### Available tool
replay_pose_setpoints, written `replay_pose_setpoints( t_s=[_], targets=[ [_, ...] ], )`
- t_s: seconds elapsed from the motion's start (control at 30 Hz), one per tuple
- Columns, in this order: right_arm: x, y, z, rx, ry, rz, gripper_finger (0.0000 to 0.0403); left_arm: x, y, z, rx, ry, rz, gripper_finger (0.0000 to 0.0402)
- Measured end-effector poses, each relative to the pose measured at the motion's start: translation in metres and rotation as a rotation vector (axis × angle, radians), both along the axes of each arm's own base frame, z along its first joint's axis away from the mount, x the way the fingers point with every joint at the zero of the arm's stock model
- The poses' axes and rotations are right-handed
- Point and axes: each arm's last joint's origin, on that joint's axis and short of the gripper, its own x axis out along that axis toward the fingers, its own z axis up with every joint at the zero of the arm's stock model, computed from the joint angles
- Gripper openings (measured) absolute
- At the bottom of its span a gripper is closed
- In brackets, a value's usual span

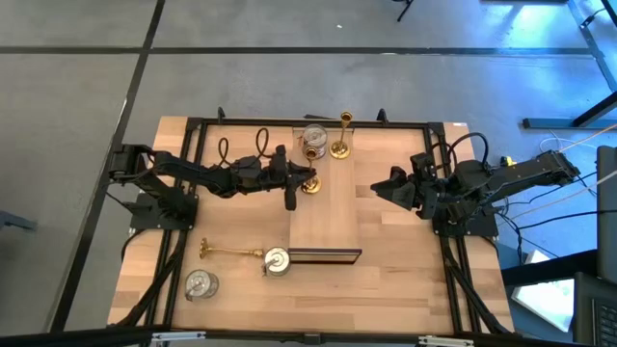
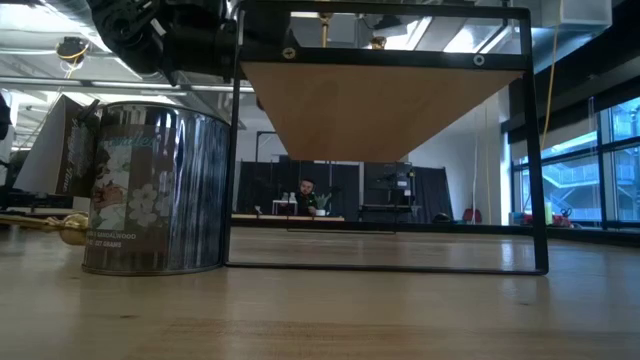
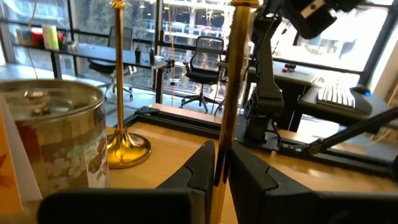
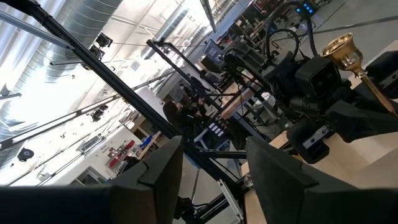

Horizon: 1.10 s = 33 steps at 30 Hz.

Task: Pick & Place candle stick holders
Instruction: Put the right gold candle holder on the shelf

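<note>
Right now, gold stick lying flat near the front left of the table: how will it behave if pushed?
The lying gold stick would probably roll or pivot: slim round stem, wider ends. The shiny finish looks slippery. It seems stiff and light, so likely easy to nudge toward the silver cup.

You are looking at three gold sticks, two upright farther off and one lying near-left, three silvery cups, one far and two near, and one wooden board.

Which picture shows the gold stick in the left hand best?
The left wrist view: the gold stick stands upright between the left hand fingers. The high view shows its cup top and base. The right wrist view shows its cup top. The low view shows only a small part of it.
</note>
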Motion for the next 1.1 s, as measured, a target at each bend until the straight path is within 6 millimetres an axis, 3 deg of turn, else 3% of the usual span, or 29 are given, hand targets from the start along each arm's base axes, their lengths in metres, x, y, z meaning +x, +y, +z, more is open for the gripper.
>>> replay_pose_setpoints(
  t_s=[1.1],
  targets=[
    [0.0000, -0.0003, -0.0001, 0.001, 0.001, -0.010, 0.0181, 0.0001, -0.0006, 0.0010, -0.183, -0.057, -0.019, 0.0096]
  ],
)
